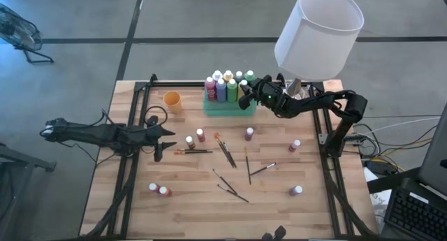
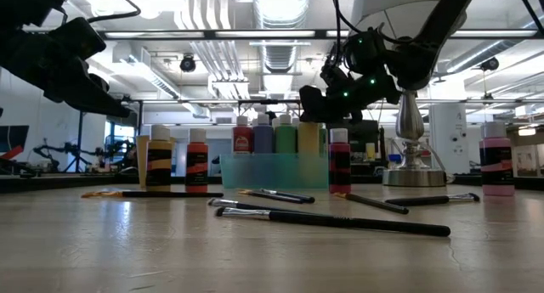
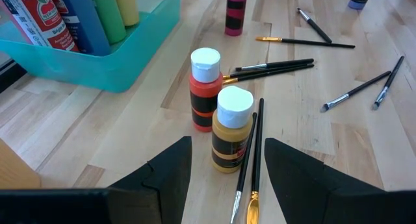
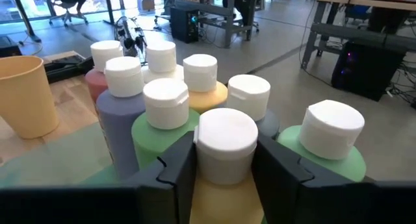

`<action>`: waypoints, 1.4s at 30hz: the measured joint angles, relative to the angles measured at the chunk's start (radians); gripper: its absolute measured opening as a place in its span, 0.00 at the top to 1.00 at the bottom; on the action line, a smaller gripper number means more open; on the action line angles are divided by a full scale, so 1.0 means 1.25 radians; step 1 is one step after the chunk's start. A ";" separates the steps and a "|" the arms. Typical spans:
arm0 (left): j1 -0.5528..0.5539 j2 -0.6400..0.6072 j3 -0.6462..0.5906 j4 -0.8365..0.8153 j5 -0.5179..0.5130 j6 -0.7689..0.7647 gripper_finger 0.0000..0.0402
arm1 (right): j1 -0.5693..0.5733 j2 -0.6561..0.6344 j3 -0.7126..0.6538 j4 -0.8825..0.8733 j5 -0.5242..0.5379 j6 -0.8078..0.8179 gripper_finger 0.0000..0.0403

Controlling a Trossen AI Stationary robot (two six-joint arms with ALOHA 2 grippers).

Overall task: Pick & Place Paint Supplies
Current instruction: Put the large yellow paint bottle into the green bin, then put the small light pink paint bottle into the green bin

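The green tray [image 1: 230, 107] at the table's far edge holds several paint bottles standing upright. My right gripper [image 4: 226, 160] is over the tray's right end, its fingers at the white cap of a yellow bottle [image 4: 224, 195]. My left gripper [image 3: 227, 178] is open and hovers low at the table's left. Its fingers point towards an ochre bottle [image 3: 229, 136] without touching it. A red bottle [image 3: 204, 97] stands upright just beyond the ochre one. Several more bottles [image 1: 249, 133] and dark-handled brushes [image 1: 225, 151] are scattered on the wood. My right gripper pinches the yellow bottle's white cap [image 4: 226, 136] between its two fingers, one on each side. It comes from the table's right, slanting down. The bottle is upright among the other bottles in the tray; whether its base rests on the tray floor is hidden.
A small orange cup [image 1: 172, 100] stands left of the tray. A lamp with a white shade [image 1: 318, 31] rises at the far right corner, over my right arm. Two brushes [image 3: 250, 152] lie right beside the ochre bottle. Bottles also stand near the near-left [image 1: 158, 190] and near-right [image 1: 297, 191] areas.
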 joint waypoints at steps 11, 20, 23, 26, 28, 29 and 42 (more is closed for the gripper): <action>0.000 0.000 0.000 0.000 0.000 0.000 0.50 | -0.004 -0.001 0.002 0.007 0.001 0.000 0.62; 0.000 0.000 0.000 0.000 0.000 0.000 0.50 | -0.005 -0.001 0.002 0.007 0.001 -0.001 0.53; 0.000 0.000 0.000 0.000 0.000 0.000 0.50 | -0.005 -0.004 0.002 0.012 0.002 -0.012 0.50; 0.000 0.000 0.000 0.000 0.000 0.000 0.50 | -0.005 -0.017 0.002 0.013 0.002 -0.024 0.47; 0.000 0.000 0.000 0.000 0.000 0.000 0.50 | -0.004 -0.028 0.002 0.013 0.002 -0.030 0.45; 0.000 0.000 0.000 0.000 0.000 0.000 0.50 | -0.003 -0.033 0.002 0.012 0.003 -0.033 0.45; 0.000 0.000 0.000 0.000 0.000 0.000 0.50 | 0.030 -0.180 0.001 -0.130 0.001 -0.071 0.39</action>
